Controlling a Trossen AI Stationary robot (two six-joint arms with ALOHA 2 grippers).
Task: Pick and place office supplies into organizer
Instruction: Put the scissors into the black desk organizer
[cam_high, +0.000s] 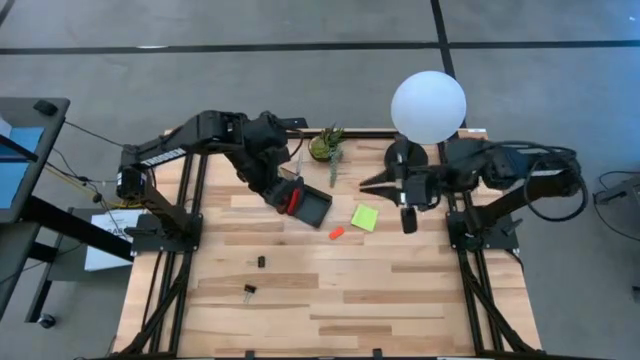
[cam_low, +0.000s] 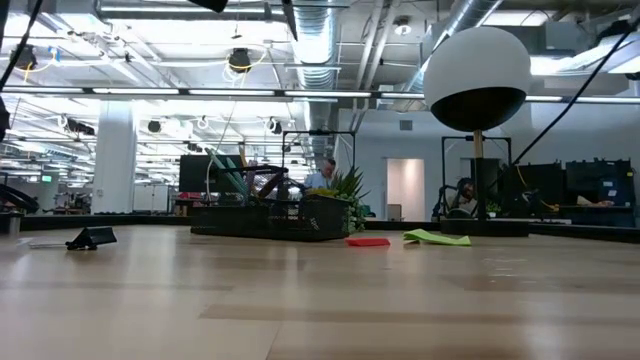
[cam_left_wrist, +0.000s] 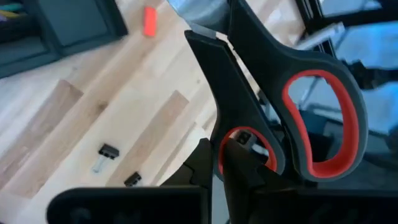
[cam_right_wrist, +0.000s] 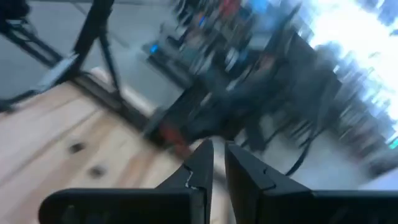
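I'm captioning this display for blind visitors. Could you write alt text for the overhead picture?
Seen from above, the left pincer holds red-handled scissors over a black organizer on a wooden table. A green sticky pad, an orange eraser and two black clips lie loose on the wood. The right arm is moving by a white globe lamp.

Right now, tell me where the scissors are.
The scissors are held in the left gripper, over the organizer at the table's back left, near the plant.
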